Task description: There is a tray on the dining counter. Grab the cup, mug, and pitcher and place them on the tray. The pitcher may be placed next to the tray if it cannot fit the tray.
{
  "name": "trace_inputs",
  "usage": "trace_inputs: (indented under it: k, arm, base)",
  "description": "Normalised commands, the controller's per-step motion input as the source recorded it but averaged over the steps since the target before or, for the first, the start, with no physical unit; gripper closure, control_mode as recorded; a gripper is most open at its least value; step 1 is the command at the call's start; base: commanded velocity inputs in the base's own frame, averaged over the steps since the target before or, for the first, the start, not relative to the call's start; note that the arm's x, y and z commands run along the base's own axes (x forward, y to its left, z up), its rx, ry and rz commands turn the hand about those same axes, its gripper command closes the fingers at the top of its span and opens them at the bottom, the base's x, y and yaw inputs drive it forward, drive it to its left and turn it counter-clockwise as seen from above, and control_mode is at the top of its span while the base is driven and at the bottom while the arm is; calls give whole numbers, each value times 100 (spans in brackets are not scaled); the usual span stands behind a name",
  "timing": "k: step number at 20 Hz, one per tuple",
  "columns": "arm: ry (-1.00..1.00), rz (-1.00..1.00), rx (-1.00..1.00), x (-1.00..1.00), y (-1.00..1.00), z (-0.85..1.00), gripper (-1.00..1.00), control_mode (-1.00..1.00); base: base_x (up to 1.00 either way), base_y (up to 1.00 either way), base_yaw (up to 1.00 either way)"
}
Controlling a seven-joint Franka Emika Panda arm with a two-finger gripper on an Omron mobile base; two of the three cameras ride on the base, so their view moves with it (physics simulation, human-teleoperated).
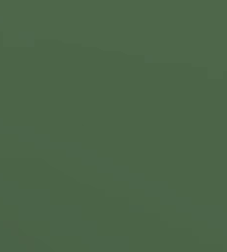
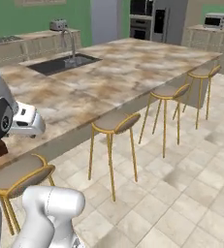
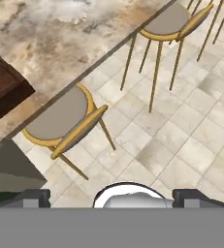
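The tool [image 3: 111,196] stands fully open and holds nothing, pointed down at a stool [image 3: 60,118] beside the desk [image 2: 133,68]. The tray [image 3: 2,89] lies at the desk's near edge, within reach for loading. Cup, mug and pitcher cannot be located.

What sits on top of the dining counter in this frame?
On the dining counter: an inset sink with faucet, and a corner of the tray. The tray's contents are out of frame.
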Motion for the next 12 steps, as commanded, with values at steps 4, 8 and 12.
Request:
trace_inputs:
  k: [4,8,12]
  arm:
    - [0,0,0,0,0,0,-100,100]
    - [0,0,0,0,0,0,-100,100]
    - [0,0,0,0,0,0,-100,100]
  base:
    - [0,0,-91]
    - [0,0,-89]
    - [3,0,-86]
